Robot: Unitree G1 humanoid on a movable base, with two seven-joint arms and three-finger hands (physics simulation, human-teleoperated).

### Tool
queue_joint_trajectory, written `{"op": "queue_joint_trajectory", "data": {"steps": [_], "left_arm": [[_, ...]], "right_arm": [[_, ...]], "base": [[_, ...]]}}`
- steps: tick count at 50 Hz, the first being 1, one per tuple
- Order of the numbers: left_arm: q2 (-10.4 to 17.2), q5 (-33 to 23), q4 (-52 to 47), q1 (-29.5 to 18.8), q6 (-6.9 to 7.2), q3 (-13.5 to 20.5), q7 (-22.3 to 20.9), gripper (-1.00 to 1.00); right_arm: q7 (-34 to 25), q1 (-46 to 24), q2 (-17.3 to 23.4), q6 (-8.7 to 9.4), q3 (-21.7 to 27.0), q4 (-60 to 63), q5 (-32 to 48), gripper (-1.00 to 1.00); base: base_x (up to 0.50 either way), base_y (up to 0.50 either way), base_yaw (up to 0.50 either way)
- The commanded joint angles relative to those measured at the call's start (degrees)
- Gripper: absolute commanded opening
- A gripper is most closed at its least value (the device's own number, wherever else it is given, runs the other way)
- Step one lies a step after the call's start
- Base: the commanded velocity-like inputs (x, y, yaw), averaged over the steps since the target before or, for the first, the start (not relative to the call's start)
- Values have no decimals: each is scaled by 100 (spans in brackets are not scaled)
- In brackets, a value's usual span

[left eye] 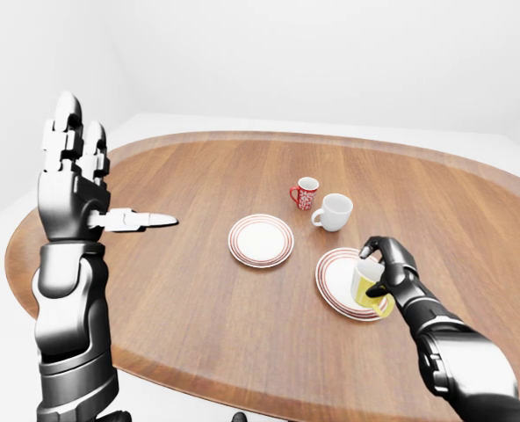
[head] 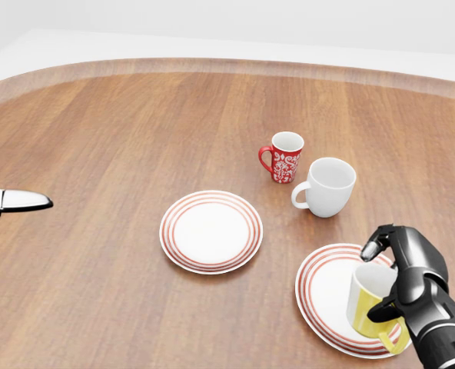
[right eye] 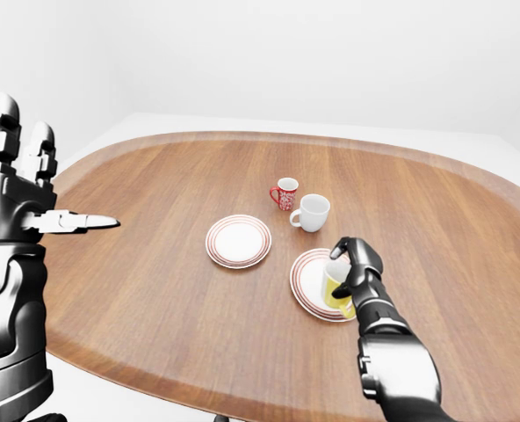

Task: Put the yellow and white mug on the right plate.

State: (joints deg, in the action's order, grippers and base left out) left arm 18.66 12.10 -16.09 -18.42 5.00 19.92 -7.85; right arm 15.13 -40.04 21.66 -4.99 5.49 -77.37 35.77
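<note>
Wooden surface (head: 120, 138); right plate (head: 327, 296) under your right hand (head: 412, 280); that hand, fingers closed round the yellow and white mug (head: 370, 304) over the plate's right rim: lower it level, nudge inward, then release.

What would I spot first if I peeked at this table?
Probably the shiny black right hand gripping the yellow and white mug over the right plate, at the head view's bottom right. Next, the left hand held up open at the left-eye view's left, and a red mug beside a white mug.
</note>
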Motion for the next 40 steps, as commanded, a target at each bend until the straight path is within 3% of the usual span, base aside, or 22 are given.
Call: {"op": "queue_joint_trajectory", "data": {"steps": [1, 40], "left_arm": [[-2, -6, -7, -3, 0, 3, -1, 100], [-16, -16, -20, 15, 0, -11, -8, 100]], "right_arm": [[147, 37, -72, -1, 46, -43, -223, -100], [531, -139, -145, -1, 179, -91, -241, -100]], "base": [[0, 0, 0], [0, 0, 0]]}}
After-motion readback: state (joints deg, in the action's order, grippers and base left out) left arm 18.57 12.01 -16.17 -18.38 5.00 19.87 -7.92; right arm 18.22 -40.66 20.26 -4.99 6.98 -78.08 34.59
